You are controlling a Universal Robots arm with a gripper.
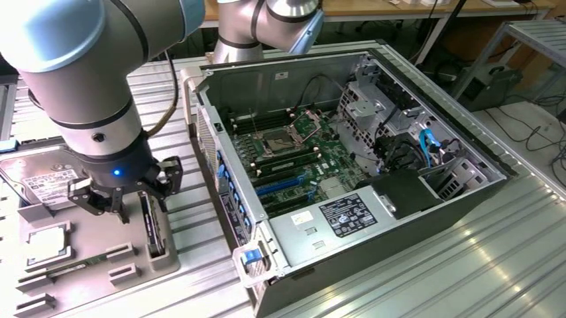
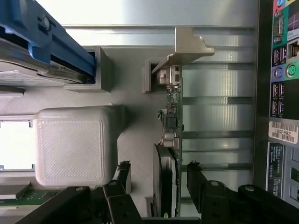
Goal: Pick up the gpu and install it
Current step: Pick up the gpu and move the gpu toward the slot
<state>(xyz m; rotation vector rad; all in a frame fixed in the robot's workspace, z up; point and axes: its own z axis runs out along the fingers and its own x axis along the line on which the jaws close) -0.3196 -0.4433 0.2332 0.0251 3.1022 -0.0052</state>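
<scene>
The gpu [image 2: 171,122], a thin dark card seen edge-on, stands upright on its long edge in a grey holder slot. Its black cooler end sits between the pincer's [image 2: 159,175] spread fingertips, touching neither. Its pale metal bracket end lies farthest from them.

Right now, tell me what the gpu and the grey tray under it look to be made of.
The gpu: green circuit board with a glossy black, plastic-looking cooler; its bracket looks like pale bare sheet metal, folded. The tray: matte grey plastic, probably 3D-printed, judging by the fine line texture.
</scene>
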